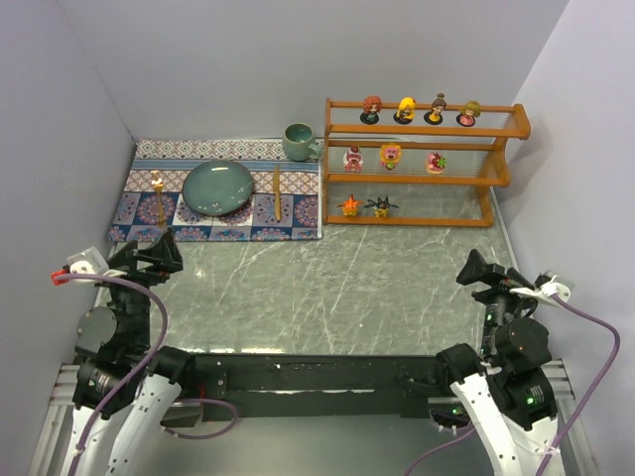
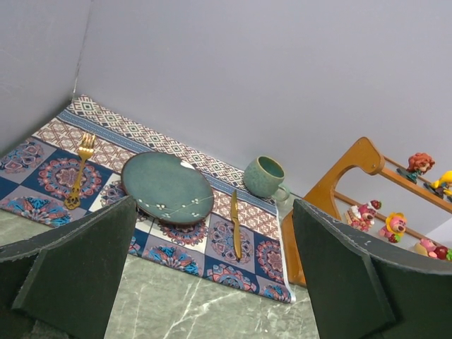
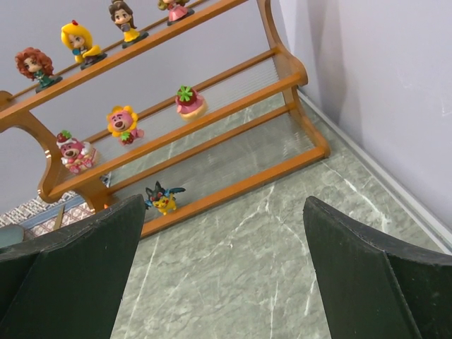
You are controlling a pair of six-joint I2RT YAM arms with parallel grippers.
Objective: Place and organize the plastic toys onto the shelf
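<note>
While both arms sit folded at the near edge of the counter (image 1: 327, 288), the top view shows the left tool (image 1: 147, 253) and right tool (image 1: 484, 273) with fingers spread wide, nothing between them. Well ahead of the right tool stands the shelf (image 1: 417, 220), its long axis running left to right along the back wall, its open front toward the arms. The plastic toys stand upright in rows along that axis: four round-headed figures (image 1: 405, 109) on top, three pink and yellow ones (image 1: 390, 156) on the middle tier, an orange spiky creature (image 1: 349, 205) and a dark one (image 1: 380, 206) at the bottom.

From the left wrist, a patterned mat (image 2: 42, 169) lies ahead of the tool with a teal plate (image 2: 167, 188), fork (image 2: 79, 169), knife (image 2: 235, 224) and mug (image 2: 263, 176); the shelf's end rises ahead to the right.

From the right wrist, the shelf lies ahead and to the left, the toys facing the tool.
</note>
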